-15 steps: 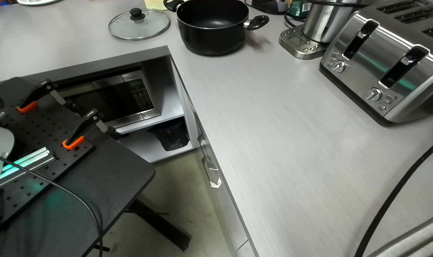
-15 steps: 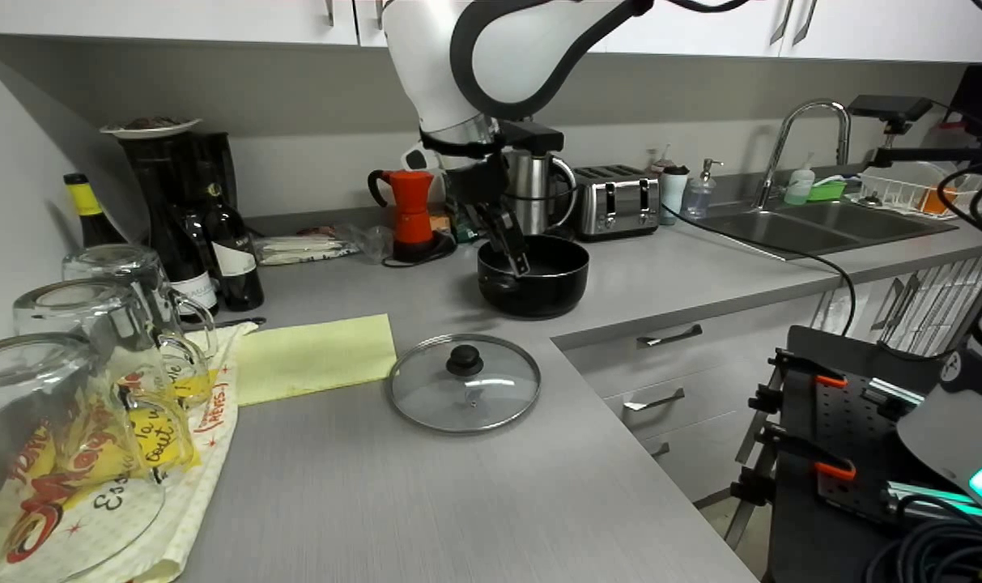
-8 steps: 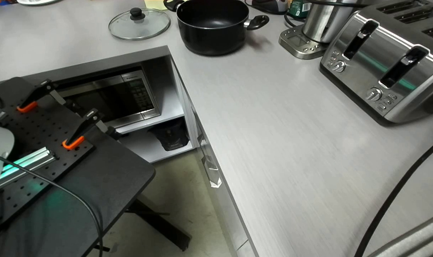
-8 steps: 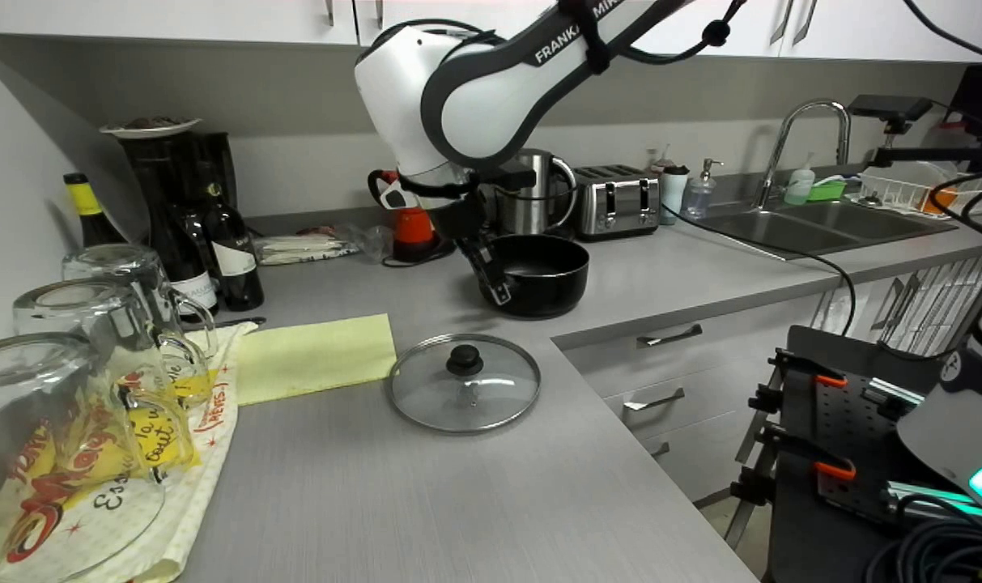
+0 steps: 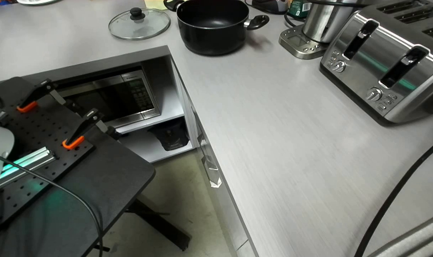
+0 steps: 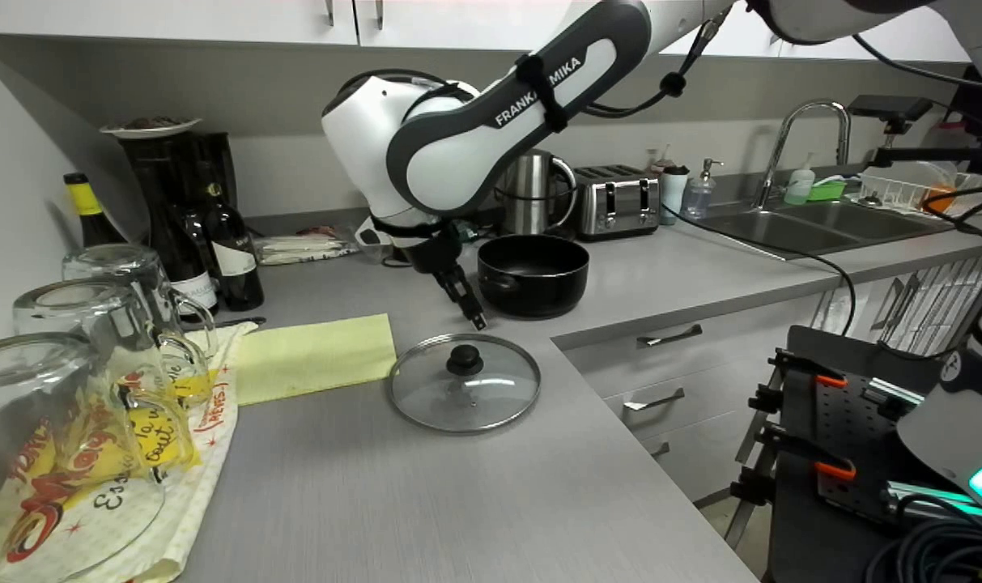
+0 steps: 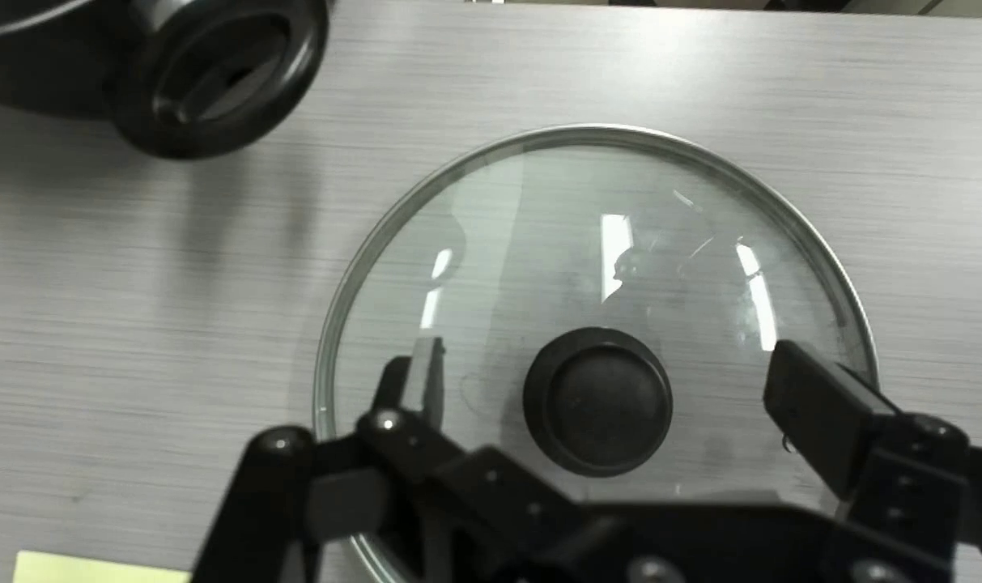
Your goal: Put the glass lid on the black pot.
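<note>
Glass lid (image 7: 592, 312), one: flat on counter (image 7: 134, 364), middle of wrist frame; knob (image 7: 597, 405), one. Gripper (image 7: 604, 356), one: two fingers (image 7: 822, 413) apart, knob showing between. Black pot (image 7: 45, 73), one: upper left. Glass mugs (image 6: 90, 328), three: left edge, in exterior view.

In the wrist view the end effector (image 7: 605, 356) stands at the bottom of the frame, its two black fingers (image 7: 821, 411) spread with a broad gap between them: one left of centre, showing a paler inner face, the other toward the right. In an exterior view the white-and-black arm (image 6: 596, 48) slopes from the upper right down leftward and bends at the white wrist (image 6: 361, 146), left of centre. Below, the end effector tilts down and rightward, its fingertips (image 6: 478, 321) near mid-frame. The base (image 6: 948, 425), glowing green, is cut by the frame's edge in both exterior views.
</note>
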